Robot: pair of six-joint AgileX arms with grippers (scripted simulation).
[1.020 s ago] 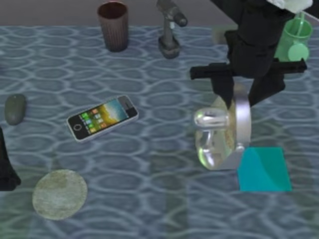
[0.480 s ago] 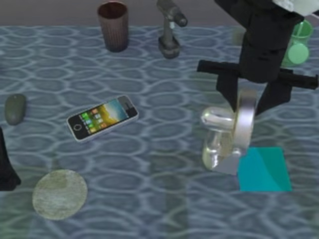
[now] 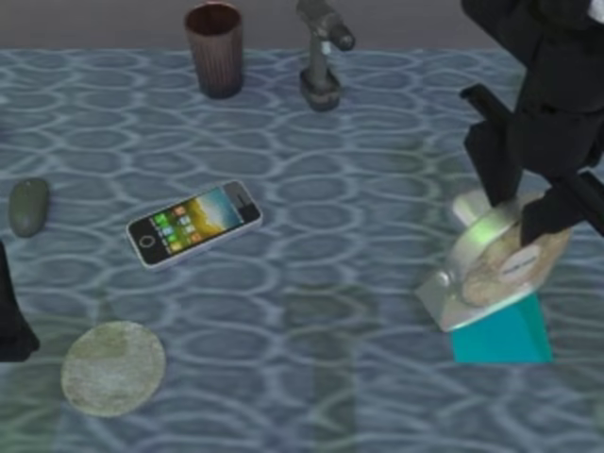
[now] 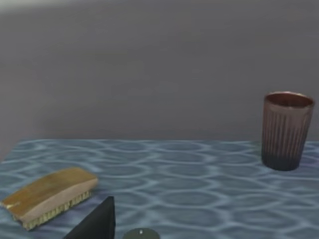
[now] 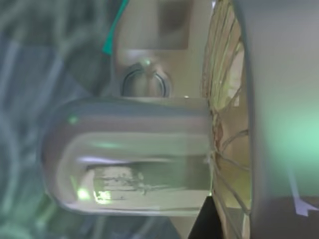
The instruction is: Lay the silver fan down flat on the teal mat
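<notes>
The silver fan (image 3: 500,264) hangs tilted, its tan grille face turned partly upward and its base (image 3: 442,297) low at the left. It sits over the upper left part of the teal mat (image 3: 505,335), at the table's right. My right gripper (image 3: 522,212) is shut on the fan's thick rim from above. The right wrist view is filled by the glossy motor housing (image 5: 129,154), the rim (image 5: 279,99) and a sliver of the mat (image 5: 112,35). My left arm (image 3: 9,326) stays parked at the left edge.
A brown ribbed cup (image 3: 214,47) and a grey power tool (image 3: 321,57) stand at the back. A phone (image 3: 193,225) lies left of centre, a grey mouse (image 3: 28,206) at far left, a greenish-grey disc (image 3: 113,368) front left. A brush (image 4: 50,194) lies left.
My right gripper has carried the fan to the right and tipped it from upright to leaning, so the grille face now shows and the fan overlaps the mat.
</notes>
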